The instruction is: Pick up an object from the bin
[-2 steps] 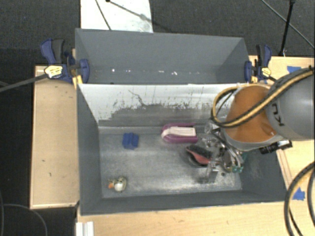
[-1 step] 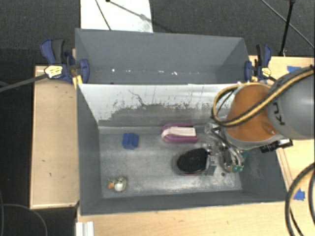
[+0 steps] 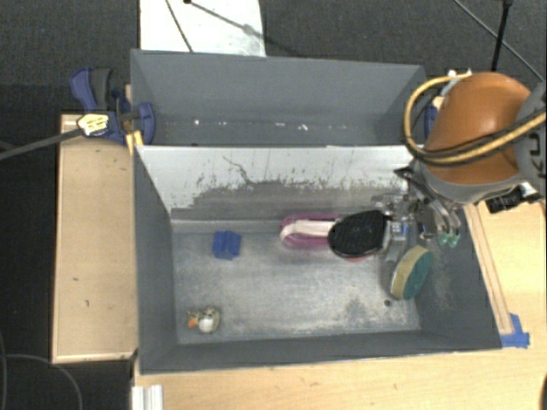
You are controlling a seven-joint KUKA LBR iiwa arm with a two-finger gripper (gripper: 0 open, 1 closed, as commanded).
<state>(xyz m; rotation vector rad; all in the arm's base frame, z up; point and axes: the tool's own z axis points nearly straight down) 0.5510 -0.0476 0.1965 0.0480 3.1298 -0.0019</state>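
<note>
- Grey metal bin (image 3: 291,293), floor scuffed and largely bare; a few things lie scattered over it.
- Arm (image 3: 521,156) comes in from the right. Orange cover (image 3: 474,114) on its wrist, with a yellow and black cable loop (image 3: 410,120) round it, sits over the bin's far right corner.
- Jaws are low at the right end of the bin floor, below the orange cover. Cannot tell whether they are apart or together; the metal parts overlap there.
- Nearest thing: a flat round pad (image 3: 412,273), tan on one face and green on the other, tilted up on its edge. It is at the right end of the floor, just on the near side of the jaws. Contact with the jaws cannot be told.
- Just left of the jaws: a black oval piece (image 3: 357,234), lying against a pink and white object (image 3: 303,231) on its left. Both are close to the far wall, right of centre.
- Small blue block (image 3: 226,244) left of centre, well apart from the jaws.
- Small pale roundish thing (image 3: 205,319) in the near left corner; kind unclear.
</note>
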